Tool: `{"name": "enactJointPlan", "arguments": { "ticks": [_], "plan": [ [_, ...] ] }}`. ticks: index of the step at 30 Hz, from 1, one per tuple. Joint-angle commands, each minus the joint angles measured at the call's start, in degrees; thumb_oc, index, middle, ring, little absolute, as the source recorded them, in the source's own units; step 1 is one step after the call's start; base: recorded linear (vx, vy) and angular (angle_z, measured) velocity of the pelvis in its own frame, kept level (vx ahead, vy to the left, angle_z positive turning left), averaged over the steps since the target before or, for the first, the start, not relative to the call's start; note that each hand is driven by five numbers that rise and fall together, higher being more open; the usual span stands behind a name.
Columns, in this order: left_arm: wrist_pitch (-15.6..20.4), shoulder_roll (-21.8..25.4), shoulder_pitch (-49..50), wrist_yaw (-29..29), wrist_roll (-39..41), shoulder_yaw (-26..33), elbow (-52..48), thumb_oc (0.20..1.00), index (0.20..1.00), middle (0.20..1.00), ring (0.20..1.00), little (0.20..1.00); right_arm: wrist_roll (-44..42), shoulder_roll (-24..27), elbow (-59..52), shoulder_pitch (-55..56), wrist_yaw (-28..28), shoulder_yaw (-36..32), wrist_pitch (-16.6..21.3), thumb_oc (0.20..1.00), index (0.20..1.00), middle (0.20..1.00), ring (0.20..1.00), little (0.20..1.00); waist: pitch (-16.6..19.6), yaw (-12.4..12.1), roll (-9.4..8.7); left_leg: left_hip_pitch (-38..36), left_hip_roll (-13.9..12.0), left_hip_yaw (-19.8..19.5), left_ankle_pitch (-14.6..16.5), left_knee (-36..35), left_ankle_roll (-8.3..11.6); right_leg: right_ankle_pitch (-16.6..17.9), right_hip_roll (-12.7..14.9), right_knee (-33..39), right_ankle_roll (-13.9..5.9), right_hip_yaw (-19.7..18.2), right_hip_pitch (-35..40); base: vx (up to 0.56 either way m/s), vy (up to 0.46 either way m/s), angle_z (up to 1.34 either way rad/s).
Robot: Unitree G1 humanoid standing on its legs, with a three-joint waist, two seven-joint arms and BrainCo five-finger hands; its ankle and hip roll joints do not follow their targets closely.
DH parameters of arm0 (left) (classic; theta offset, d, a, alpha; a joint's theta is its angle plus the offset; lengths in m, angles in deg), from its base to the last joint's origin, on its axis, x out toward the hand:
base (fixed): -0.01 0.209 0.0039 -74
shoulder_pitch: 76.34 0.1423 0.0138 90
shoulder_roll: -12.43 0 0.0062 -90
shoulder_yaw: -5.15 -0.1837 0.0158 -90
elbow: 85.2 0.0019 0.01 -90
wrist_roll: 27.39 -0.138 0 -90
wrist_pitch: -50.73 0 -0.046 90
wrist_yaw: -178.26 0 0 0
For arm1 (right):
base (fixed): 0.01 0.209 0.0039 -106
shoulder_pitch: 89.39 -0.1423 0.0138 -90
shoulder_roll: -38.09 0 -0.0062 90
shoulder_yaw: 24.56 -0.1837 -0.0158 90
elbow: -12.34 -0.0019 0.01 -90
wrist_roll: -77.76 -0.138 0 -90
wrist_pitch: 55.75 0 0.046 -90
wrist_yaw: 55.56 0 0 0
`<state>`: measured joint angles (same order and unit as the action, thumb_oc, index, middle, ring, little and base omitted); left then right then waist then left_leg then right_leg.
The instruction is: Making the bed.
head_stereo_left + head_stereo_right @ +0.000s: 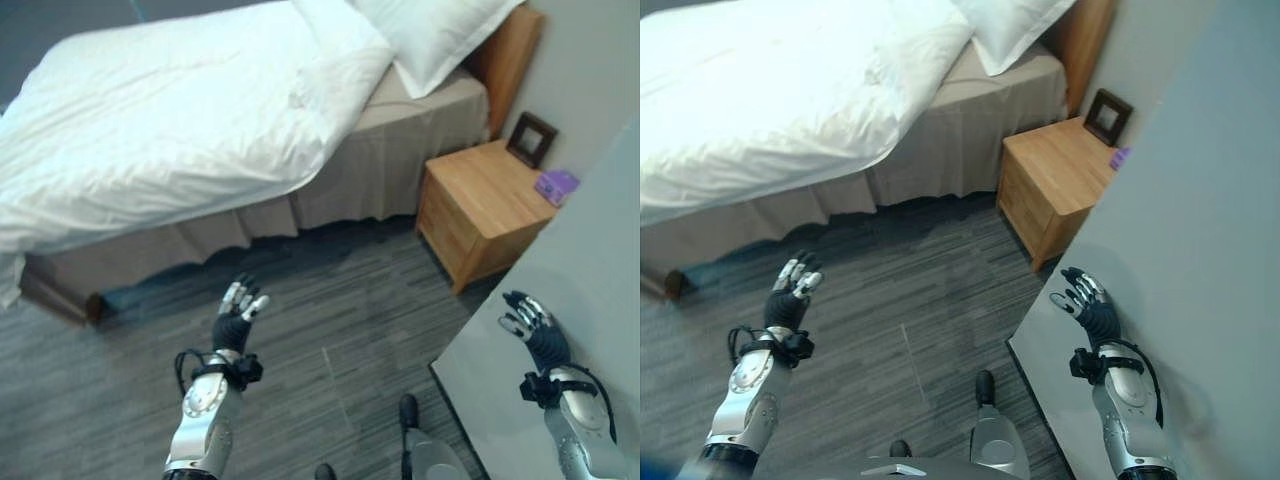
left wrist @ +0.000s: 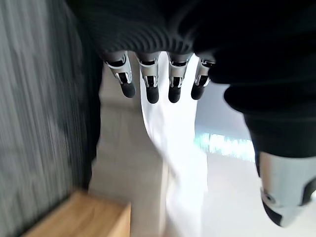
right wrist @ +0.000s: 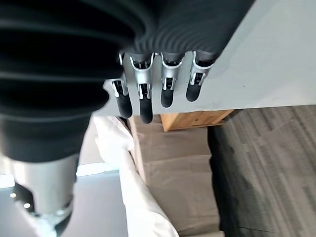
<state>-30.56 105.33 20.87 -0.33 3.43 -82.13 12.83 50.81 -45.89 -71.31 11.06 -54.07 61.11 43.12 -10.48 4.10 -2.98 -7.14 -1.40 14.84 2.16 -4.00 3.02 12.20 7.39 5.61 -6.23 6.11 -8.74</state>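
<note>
A bed with a white duvet stands ahead. The duvet lies spread over it, its edge hanging over the near side above a beige bed skirt. A white pillow rests at the head by the wooden headboard. My left hand hovers over the grey floor, short of the bed, fingers relaxed and holding nothing. My right hand is raised in front of a grey wall panel, fingers loosely spread and empty.
A wooden nightstand stands right of the bed, carrying a dark picture frame and a small purple object. Grey striped carpet lies between me and the bed. The grey wall panel closes off the right side.
</note>
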Motion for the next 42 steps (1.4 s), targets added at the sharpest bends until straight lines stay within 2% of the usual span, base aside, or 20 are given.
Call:
{"name": "enactJointPlan", "arguments": {
  "ticks": [1,5,6,8,9,16,17,20,25,26,28,29,30,32,33,35,37,40,41,42],
  "plan": [
    [3.3,3.23,-1.45,0.09,-1.17,1.7,-2.08,1.0,1.0,1.0,1.0,1.0,2.0,2.29,0.74,-5.94,-2.32,-5.68,2.8,1.0,1.0,1.0,1.0,1.0,-1.09,-1.19,1.01,6.95,-0.05,-3.37,-1.37,3.64,-1.86,-7.94,-0.67,-5.28,-0.42,3.75,5.3,0.0,0.099,0.13],
    [3.4,3.03,-1.67,0.42,-1.16,1.94,-2.4,1.0,1.0,1.0,1.0,1.0,2.05,1.61,0.86,-6.72,-2.72,-6.14,3.08,1.0,1.0,1.0,1.0,1.0,-1.13,-0.94,1.19,6.59,0.43,-2.46,-0.27,4.29,-2.73,-8.2,0.21,-7.74,-1.14,3.91,4.75,0.01,0.111,0.09],
    [3.59,3.1,-2.12,0.73,-1.31,1.69,-2.54,1.0,1.0,1.0,1.0,1.0,2.01,1.14,0.78,-7.45,-2.74,-5.48,3.37,1.0,1.0,1.0,1.0,1.0,-1.86,-1.0,1.93,5.48,0.49,-1.78,0.59,4.27,-3.66,-9.56,1.06,-15.2,-1.56,3.85,2.77,0.0,0.146,-0.11],
    [3.75,3.21,-2.35,0.81,-1.44,1.59,-2.36,1.0,1.0,1.0,1.0,1.0,1.93,0.8,0.54,-7.71,-2.51,-5.08,3.62,1.0,1.0,1.0,1.0,1.0,-2.42,-0.72,2.31,4.67,0.51,-1.54,0.92,4.22,-4.08,-9.41,1.39,-19.88,-1.92,3.41,0.76,0.03,0.145,-0.23],
    [3.95,3.77,-2.83,1.06,-2.21,1.37,-2.09,1.0,1.0,1.0,1.0,1.0,2.32,0.44,0.44,-8.1,-2.18,-4.18,3.68,1.0,1.0,1.0,1.0,1.0,-3.12,-0.09,2.55,3.16,0.79,-1.46,1.1,3.61,-4.21,-6.97,1.87,-22.54,-2.36,3.04,-2.39,0.09,0.136,-0.32],
    [4.26,4.83,-3.57,0.91,-1.13,1.98,-1.99,1.0,1.0,1.0,1.0,1.0,2.28,0.84,0.57,-7.99,-1.92,-3.53,3.57,1.0,1.0,1.0,1.0,1.0,-3.36,1.67,2.41,-0.88,0.67,-1.62,2.83,1.79,-3.19,-1.62,3.54,-14.29,-3.43,1.47,-7.68,0.17,-0.034,-0.2],
    [4.52,5.12,-4.65,1.16,-1.31,1.34,-1.11,1.0,1.0,1.0,1.0,1.0,1.53,0.23,0.9,-8.06,-2.07,-3.51,3.62,1.0,1.0,1.0,1.0,1.0,-3.05,2.59,2.21,-2.97,0.02,-2.49,3.92,1.16,-2.4,-1.77,2.65,-9.36,-4.08,-1.9,-7.62,0.31,-0.14,-0.02],
    [5.2,5.41,-7.35,1.52,-0.79,0.08,-0.01,1.0,1.0,1.0,1.0,1.0,0.84,-0.17,0.93,-8.06,-1.75,-3.38,4.3,1.0,1.0,1.0,1.0,1.0,-1.65,3.89,1.67,-6.89,-1.4,-4.11,6.34,0.91,-1.03,-0.61,2.04,-4.61,-5.24,-5.36,-9.29,0.46,-0.225,0.11],
    [5.72,5.59,-9.54,1.57,-0.41,-2.1,0.77,1.0,1.0,1.0,1.0,1.0,0.75,0.18,0.64,-7.39,-1.6,-3.02,4.56,1.0,1.0,1.0,1.0,1.0,-0.28,5.81,1.81,-10.88,-3.86,-5.97,8.85,1.35,0.36,-0.73,1.44,-6.49,-5.73,-8.26,-10.14,0.38,-0.232,0.52],
    [5.55,4.24,-9.61,1.37,0.65,-2.88,1.35,1.0,1.0,1.0,1.0,1.0,-0.18,0.21,1.88,-7.6,-1.22,-1.35,4.43,1.0,1.0,1.0,1.0,1.0,2.18,6.71,2.37,-12.35,-8.04,-6.61,5.1,6.15,2.33,-2.37,-1.39,-11.41,-4.3,-7.73,-9.09,0.5,-0.341,0.32],
    [5.57,4.17,-9.58,1.36,0.66,-2.84,1.36,1.0,1.0,1.0,1.0,1.0,-0.21,0.32,1.99,-7.67,-1.22,-1.27,4.5,1.0,1.0,1.0,1.0,1.0,2.24,6.9,2.67,-12.18,-8.43,-6.73,5.24,6.35,2.54,-2.59,-1.64,-11.68,-4.13,-7.46,-9.2,0.48,-0.453,0.17],
    [5.27,1.85,-10.08,1.18,4.28,-3.93,0.92,1.0,1.0,1.0,1.0,1.0,-2.59,1.42,0.81,-8.69,-0.18,0.93,5.13,1.0,1.0,1.0,1.0,1.0,2.6,6.51,2.46,-2.75,-15.6,-3.44,-8.68,29.13,2.89,-5.37,-4.85,-10.34,0.81,-3.88,-2.72,0.44,-0.561,0.06],
    [5.25,1.89,-10.1,1.18,4.28,-3.92,0.91,1.0,1.0,1.0,1.0,1.0,-2.61,1.39,0.83,-8.73,-0.16,0.93,5.14,1.0,1.0,1.0,1.0,1.0,2.71,6.6,2.38,-2.34,-15.58,-3.62,-8.74,29.37,2.91,-5.13,-4.79,-10.15,0.89,-3.81,-2.85,0.53,-0.692,0.03],
    [5.09,1.73,-9.89,1.13,3.99,-4.96,-0.35,1.0,1.0,1.0,1.0,1.0,-3.49,2.27,0.74,-8.99,-0.02,2.11,5.06,1.0,1.0,1.0,1.0,1.0,0.99,4.73,1.11,2.6,-15.5,-2.98,-7.68,39.19,1.12,-7.03,-5.71,-7.84,3.34,-2.68,1.53,0.26,-0.346,0.14],
    [5.23,1.39,-10.28,1.25,3.85,-5.28,-1.41,1.0,1.0,1.0,1.0,1.0,-3.3,2.68,0.87,-9.37,-0.72,2.11,4.73,1.0,1.0,1.0,1.0,1.0,-0.24,3.65,0.52,5.87,-13.92,-2.73,-5.32,41.6,0.94,-7.36,-5.94,-7.14,3.71,-3.51,3.36,0.33,-0.324,-0.38],
    [5.36,0.21,-10.71,1.3,5.33,-5.51,-2.63,1.0,1.0,1.0,1.0,1.0,-3.17,3.85,0.92,-9.8,-1.37,1.72,4.66,1.0,1.0,1.0,1.0,1.0,-1.46,2.63,-0.13,9.97,-13.02,0.18,-3.97,40.0,1.35,-7.93,-5.73,-5.94,3.96,-3.71,6.45,0.3,-0.184,-0.63],
    [5.6,0.09,-10.76,1.07,5.82,-6.01,-2.72,1.0,1.0,1.0,1.0,1.0,-4.3,3.96,0.34,-8.97,-0.92,0.36,5.1,1.0,1.0,1.0,1.0,1.0,-1.46,1.99,-0.01,13.66,-10.24,1.01,-2.82,33.45,1.14,-8.61,-5.12,-5.09,3.69,-3.77,8.19,0.31,-0.081,-0.28],
    [5.62,0.47,-11.25,0.87,4.73,-6.43,-1.6,1.0,1.0,1.0,1.0,1.0,-3.82,3.8,1.1,-7.17,-0.96,-0.85,5.19,1.0,1.0,1.0,1.0,1.0,-1.19,2.42,0.56,15.7,-7.03,2.2,-4.22,21.77,1.37,-10.33,-5.23,-5.0,3.48,-3.38,10.41,0.28,-0.014,-0.09],
    [5.63,0.46,-11.25,0.88,4.72,-6.45,-1.58,1.0,1.0,1.0,1.0,1.0,-3.82,3.8,1.1,-7.14,-0.96,-0.85,5.19,1.0,1.0,1.0,1.0,1.0,-1.21,2.45,0.45,15.45,-6.81,2.24,-4.4,21.38,1.32,-10.38,-5.07,-4.99,3.43,-3.35,10.52,0.34,0.043,0.07],
    [5.58,0.71,-10.8,0.86,3.71,-6.13,-1.32,1.0,1.0,1.0,1.0,1.0,-3.2,3.63,1.41,-6.58,-0.98,-0.84,5.11,1.0,1.0,1.0,1.0,1.0,-0.84,1.84,1.25,16.25,-4.19,0.1,-7.28,13.82,1.21,-11.26,-5.94,-4.63,3.72,-4.27,12.09,0.38,0.068,0.2]
  ]
}}
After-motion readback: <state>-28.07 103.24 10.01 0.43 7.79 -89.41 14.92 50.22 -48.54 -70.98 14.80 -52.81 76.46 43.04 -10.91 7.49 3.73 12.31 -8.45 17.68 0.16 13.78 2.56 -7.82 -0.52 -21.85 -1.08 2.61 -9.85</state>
